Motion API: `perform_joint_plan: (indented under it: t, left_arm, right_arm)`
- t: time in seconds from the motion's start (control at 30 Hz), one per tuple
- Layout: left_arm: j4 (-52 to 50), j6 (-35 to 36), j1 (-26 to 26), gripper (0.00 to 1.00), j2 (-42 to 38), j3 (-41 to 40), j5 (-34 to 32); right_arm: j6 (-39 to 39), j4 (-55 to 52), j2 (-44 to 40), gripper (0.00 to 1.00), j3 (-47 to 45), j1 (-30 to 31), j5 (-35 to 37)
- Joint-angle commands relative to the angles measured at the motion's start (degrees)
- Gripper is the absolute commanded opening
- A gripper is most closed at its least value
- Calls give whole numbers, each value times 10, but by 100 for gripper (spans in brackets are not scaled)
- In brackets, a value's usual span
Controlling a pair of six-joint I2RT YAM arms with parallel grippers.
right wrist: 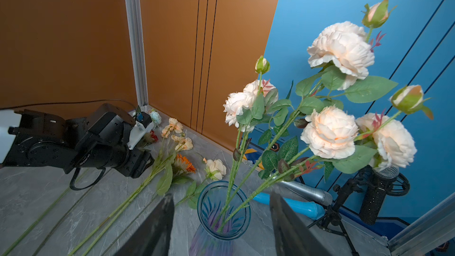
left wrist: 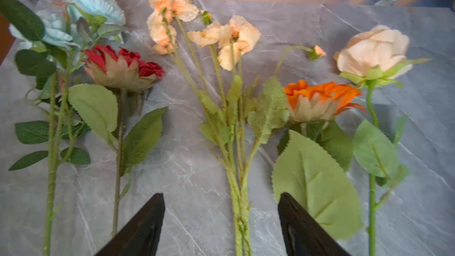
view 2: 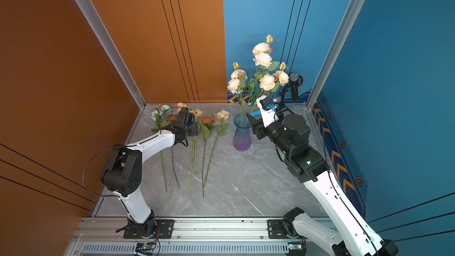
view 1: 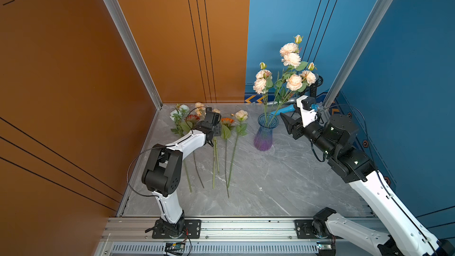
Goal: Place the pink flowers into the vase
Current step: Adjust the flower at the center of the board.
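At one o'clock on the grey marbled table (view 1: 283,181), the ribbed blue-to-purple glass vase (view 1: 265,131) holds three peach-pink flower stems (view 1: 294,82); placing looks done; right hand (right wrist: 221,197) hangs beside it, partly open, empty; left hand (left wrist: 221,194) likewise, over leftover mixed stems (left wrist: 236,144) at eleven o'clock.

Shells of left arm (view 1: 189,141) and right arm (view 1: 384,200): white moulded links between bulky black joint housings. Thin black cable (view 1: 128,171) loops outside left elbow. Small green lights on right arm's joints. Black base plates (view 1: 194,227), screwed. Fingers of left claw (left wrist: 221,194) and right claw (right wrist: 221,194): black, tapered. White wrist brackets carry a blue connector.
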Motion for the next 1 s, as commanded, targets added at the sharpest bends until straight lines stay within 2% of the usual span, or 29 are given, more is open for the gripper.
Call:
perform_joint_plan:
  t: [0.0,0.2,0.37,0.47,0.6,0.77,0.8,0.97]
  left_arm:
    - [-16,-47,45,76,-6,-33,17]
    - [-16,-55,83,76,-45,-90,-16]
    - [-37,-66,110,76,-68,-129,-11]
    - [-44,-63,115,76,-68,-125,-11]
    - [-60,-60,126,76,-63,-119,2]
    - [-91,-54,142,76,-37,-71,33]
    - [-93,-54,145,76,-32,-67,38]
    - [-105,-46,150,72,-10,-47,62]
  right_arm:
    - [13,11,9,63,-12,4,7]
    - [16,14,17,64,-29,4,-8]
    - [15,28,2,67,-61,4,-72]
    - [18,32,-9,79,-78,4,-112]
    - [26,32,-25,82,-99,4,-164]
    - [34,32,-51,92,-127,6,-238]
    - [37,32,-57,96,-133,6,-246]
    - [53,32,-90,100,-164,9,-271]
